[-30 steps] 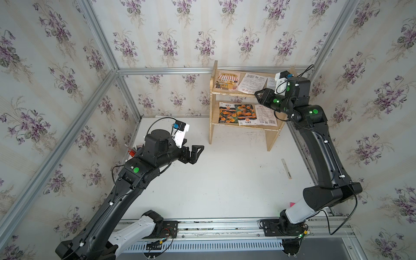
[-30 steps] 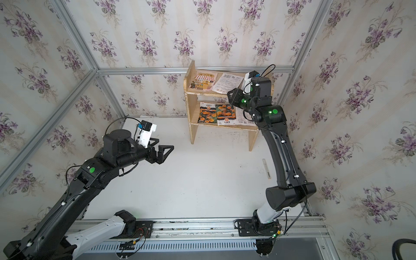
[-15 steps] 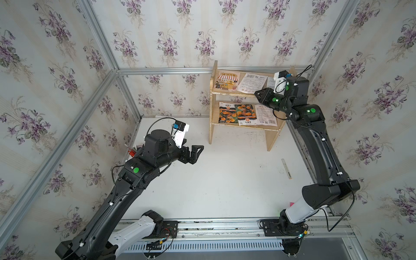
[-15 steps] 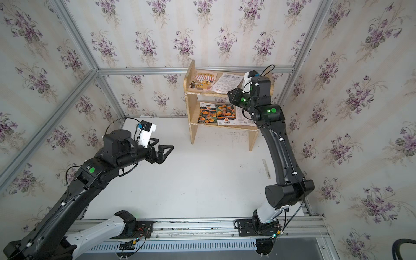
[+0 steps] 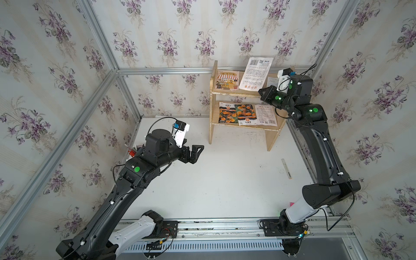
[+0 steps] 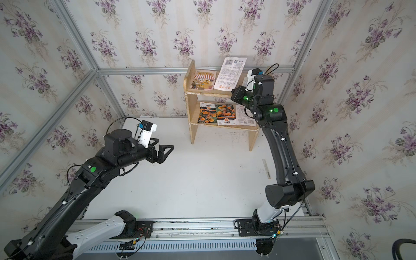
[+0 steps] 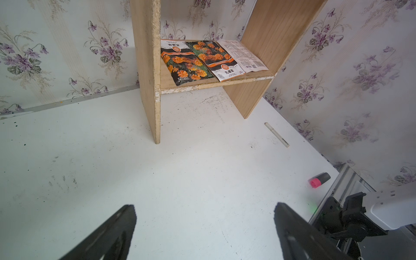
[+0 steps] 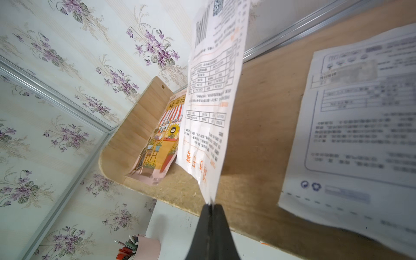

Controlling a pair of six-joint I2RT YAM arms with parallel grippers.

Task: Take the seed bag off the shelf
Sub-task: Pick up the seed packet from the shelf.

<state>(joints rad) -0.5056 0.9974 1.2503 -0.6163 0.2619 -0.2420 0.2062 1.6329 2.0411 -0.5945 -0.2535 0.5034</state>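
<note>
The right gripper (image 8: 211,206) is pinched tight on the bottom edge of a white seed bag (image 5: 256,73) printed with tables and a barcode. The bag stands tilted up off the top tier of the wooden shelf (image 5: 211,130), in the upper right of both top views. An illustrated shop-front packet (image 5: 227,80) lies flat just beside it and two marigold packets (image 5: 228,113) lie on the lower tier, while the left gripper (image 5: 198,153) hangs over the white table (image 5: 225,180) near frame centre, jaws wide apart, holding nothing.
</note>
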